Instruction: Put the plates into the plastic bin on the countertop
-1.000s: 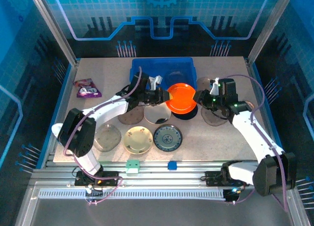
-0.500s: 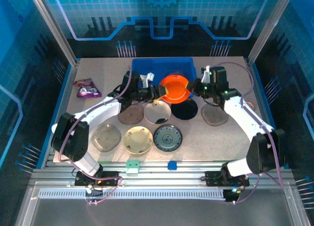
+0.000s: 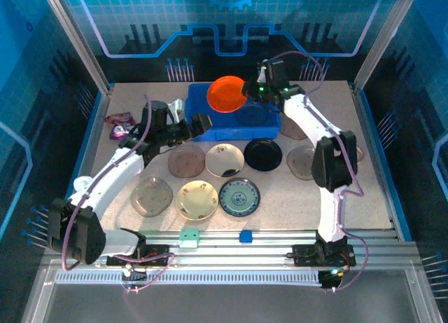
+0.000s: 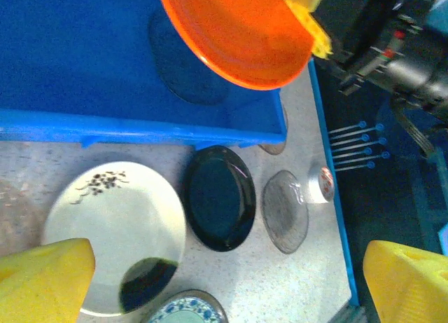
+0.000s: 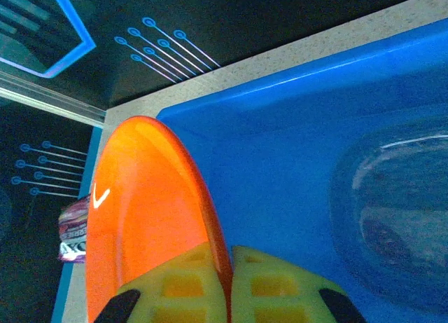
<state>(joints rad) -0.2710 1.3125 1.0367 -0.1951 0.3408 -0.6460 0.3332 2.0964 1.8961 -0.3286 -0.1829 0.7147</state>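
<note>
Right tool [image 3: 246,92] is clamped on the rim of the round orange-red plate [image 3: 225,94], with yellow fingers [image 5: 182,284] on either side of the edge. The plate is tilted in the air over the rectangular bright-blue plastic bin [image 3: 231,132]. One smoky translucent grey plate [image 5: 399,218] lies flat inside the bin.

Left tool [image 3: 201,122] has its fingers [image 4: 42,281] wide apart with nothing between them, at the bin's near-left wall above the beige speckled table [image 3: 350,190].

Table row just in front of the bin:
- round brown plate [image 3: 187,162]
- white plate with black sprig marks [image 3: 225,160]
- glossy black plate [image 3: 263,155]
- clear grey plate [image 3: 306,162]

Nearer row:
- pale grey translucent plate [image 3: 152,195]
- cream floral plate [image 3: 198,199]
- blue-green patterned plate [image 3: 239,197]
</note>
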